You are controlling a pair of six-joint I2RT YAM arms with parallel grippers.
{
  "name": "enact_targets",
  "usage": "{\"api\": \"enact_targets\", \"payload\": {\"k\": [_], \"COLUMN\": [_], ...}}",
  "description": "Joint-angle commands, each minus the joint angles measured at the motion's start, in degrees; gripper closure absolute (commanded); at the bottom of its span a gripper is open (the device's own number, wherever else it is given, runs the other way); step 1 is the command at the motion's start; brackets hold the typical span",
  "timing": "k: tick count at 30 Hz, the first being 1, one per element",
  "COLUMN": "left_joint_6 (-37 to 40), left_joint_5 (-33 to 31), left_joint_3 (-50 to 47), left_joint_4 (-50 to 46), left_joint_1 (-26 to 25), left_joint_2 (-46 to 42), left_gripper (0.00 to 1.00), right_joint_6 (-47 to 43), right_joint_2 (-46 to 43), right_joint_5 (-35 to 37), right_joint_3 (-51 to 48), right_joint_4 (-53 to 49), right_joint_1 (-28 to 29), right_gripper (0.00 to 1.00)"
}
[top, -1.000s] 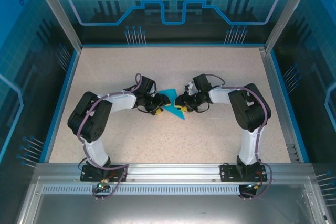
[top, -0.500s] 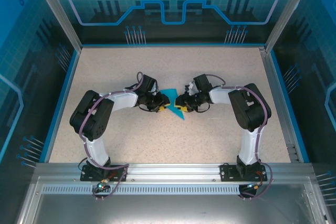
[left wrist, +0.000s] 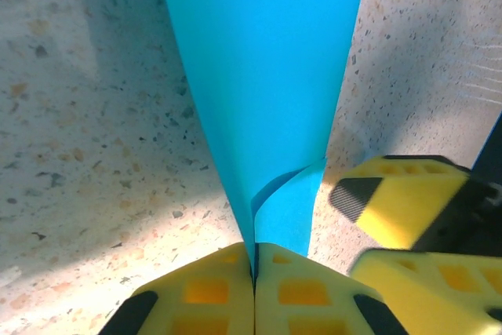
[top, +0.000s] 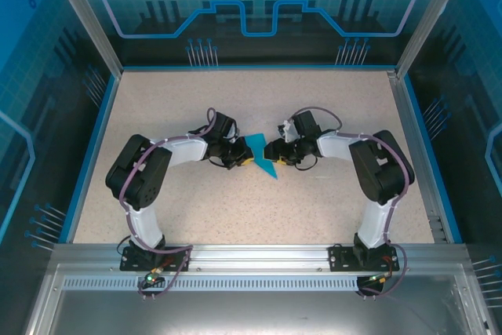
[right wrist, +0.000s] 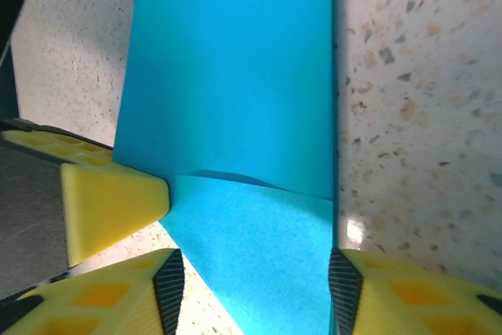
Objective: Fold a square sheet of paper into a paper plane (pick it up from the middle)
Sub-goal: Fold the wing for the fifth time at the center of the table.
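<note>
The sheet of paper (top: 261,154), bright blue, is folded into a narrow pointed shape at the table's middle and held by the left gripper only. My left gripper (top: 244,159) is shut on its folded edge. In the left wrist view the yellow jaws (left wrist: 255,255) meet on the crease, and the paper (left wrist: 267,76) fans out above them. My right gripper (top: 271,153) stands open on the other side. In the right wrist view its fingertips (right wrist: 255,276) stand well apart on either side of the paper (right wrist: 235,76), which lies flat between them with a loose flap.
The speckled tabletop (top: 314,115) is bounded by a blue rim (top: 100,131) and glass walls. The two grippers nearly touch. The right one's yellow fingers (left wrist: 392,209) show beside the left jaws, and a left finger (right wrist: 110,209) shows beside the right ones.
The paper now looks narrower and more closed up than a second ago. The left gripper has edged right towards it, and the right arm's elbow has swung outward to the right.
</note>
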Motion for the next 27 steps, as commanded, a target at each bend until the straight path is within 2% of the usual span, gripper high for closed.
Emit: {"api": "enact_targets", "payload": {"k": [1,5,8,14,18,21,27], "left_joint_6": [-0.19,-0.98,-1.67,-2.09,-2.33,-2.67,-3.23], "left_joint_5": [0.17,-0.66,-1.47,-1.51,-1.23,-0.98,-0.87], "left_joint_3": [2.27,3.03,3.07,3.81,4.08,4.03,3.9], "left_joint_4": [-2.78,-5.07,-5.96,-6.62,-6.94,-7.03,-7.45], "left_joint_1": [-1.15,-1.79,-1.99,-2.01,-1.99,-1.99,-1.99], "left_joint_2": [0.16,-0.89,-1.72,-1.78,-1.85,-2.24,-2.95], "left_gripper": [0.95,0.96,0.96,0.96,0.96,0.96,0.96], "right_joint_6": [-8.49,-16.37,-21.94,-30.23,-33.1,-35.57,-38.62], "right_joint_2": [-5.8,-11.29,-14.6,-17.97,-16.18,-13.83,-9.4], "right_joint_5": [9.22,20.23,27.27,32.39,35.23,39.21,40.97], "right_joint_3": [-1.01,-5.03,-9.84,-18.19,-19.04,-18.95,-17.47], "right_joint_4": [-1.62,0.63,5.18,17.14,18.9,22.3,26.52], "right_joint_1": [1.69,5.56,9.06,15.32,18.66,21.03,22.44], "right_gripper": [0.42,0.4,0.41,0.35,0.33,0.36,0.46]}}
